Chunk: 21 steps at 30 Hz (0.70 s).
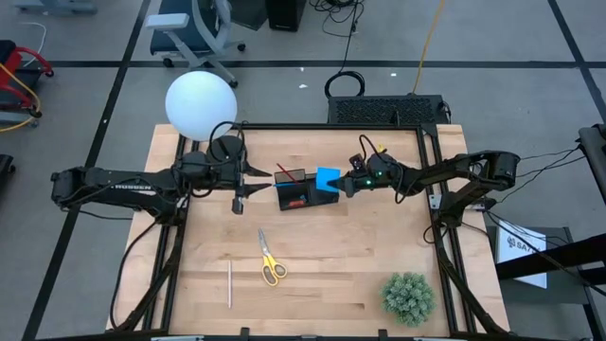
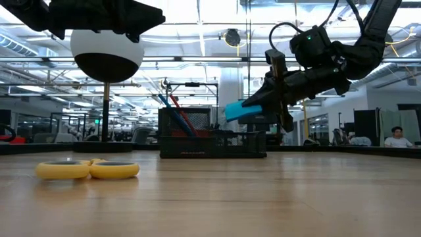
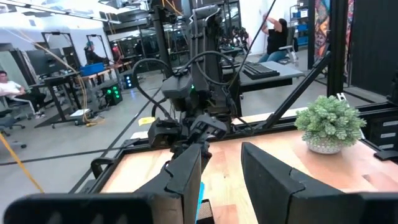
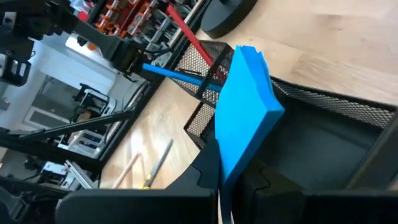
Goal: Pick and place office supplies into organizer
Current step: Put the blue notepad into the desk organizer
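Observation:
The black mesh organizer (image 1: 308,203) stands mid-table. A red pen (image 4: 193,37) and a blue pen (image 4: 171,73) lean in its left compartment. My right gripper (image 1: 343,184) comes from the table's right and is shut on the blue notepad (image 1: 328,178) over the organizer's right end. My left gripper (image 1: 254,178) is open and empty, just left of the organizer. The yellow-handled scissors (image 1: 272,260) and a pale pencil (image 1: 229,284) lie flat on the near part of the table. My right gripper pinches the notepad between its two fingers (image 4: 208,171) at the edge nearest the gripper (image 4: 239,158). The fingers come from the table's right, slanting down. The pad sticks out past the fingertips, tilted, lifted clear above the organizer's right compartment (image 4: 336,106).
A lamp with a white globe (image 1: 201,102) and a round black base (image 1: 227,147) stands behind my left gripper. A green spiky plant ball (image 1: 409,296) sits at the near right corner. A black frame (image 1: 431,170) rims the table. People sit in the room beyond.

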### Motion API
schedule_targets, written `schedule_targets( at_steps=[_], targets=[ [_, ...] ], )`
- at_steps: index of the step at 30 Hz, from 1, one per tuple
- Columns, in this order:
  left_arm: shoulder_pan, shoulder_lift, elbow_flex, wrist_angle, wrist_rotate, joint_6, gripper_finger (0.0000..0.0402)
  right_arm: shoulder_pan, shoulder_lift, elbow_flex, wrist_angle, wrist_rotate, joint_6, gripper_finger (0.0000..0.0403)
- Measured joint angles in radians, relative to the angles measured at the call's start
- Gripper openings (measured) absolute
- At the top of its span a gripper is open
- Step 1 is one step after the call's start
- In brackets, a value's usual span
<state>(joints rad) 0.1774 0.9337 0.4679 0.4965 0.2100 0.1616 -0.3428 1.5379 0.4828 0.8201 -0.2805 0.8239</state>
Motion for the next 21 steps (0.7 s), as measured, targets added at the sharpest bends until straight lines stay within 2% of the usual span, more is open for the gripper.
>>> schedule_targets(
  at_steps=[6, 12, 16, 21],
  targets=[
    [0.012, 0.000, 0.000, 0.000, 0.000, -0.006, 0.0124, 0.000, 0.029, 0.020, 0.005, 0.017, -0.009, 0.0004],
    [0.014, 0.000, 0.000, -0.004, 0.000, -0.006, 0.0124, -0.001, 0.157, 0.094, 0.021, -0.054, -0.002, 0.0004],
    [0.014, 0.000, 0.000, -0.008, 0.000, -0.011, 0.0124, -0.004, 0.226, 0.129, 0.023, -0.065, -0.003, 0.0004],
    [0.013, 0.000, 0.000, -0.016, 0.000, -0.010, 0.0124, -0.014, 0.248, 0.131, 0.019, -0.065, 0.005, 0.0012]
  ],
)
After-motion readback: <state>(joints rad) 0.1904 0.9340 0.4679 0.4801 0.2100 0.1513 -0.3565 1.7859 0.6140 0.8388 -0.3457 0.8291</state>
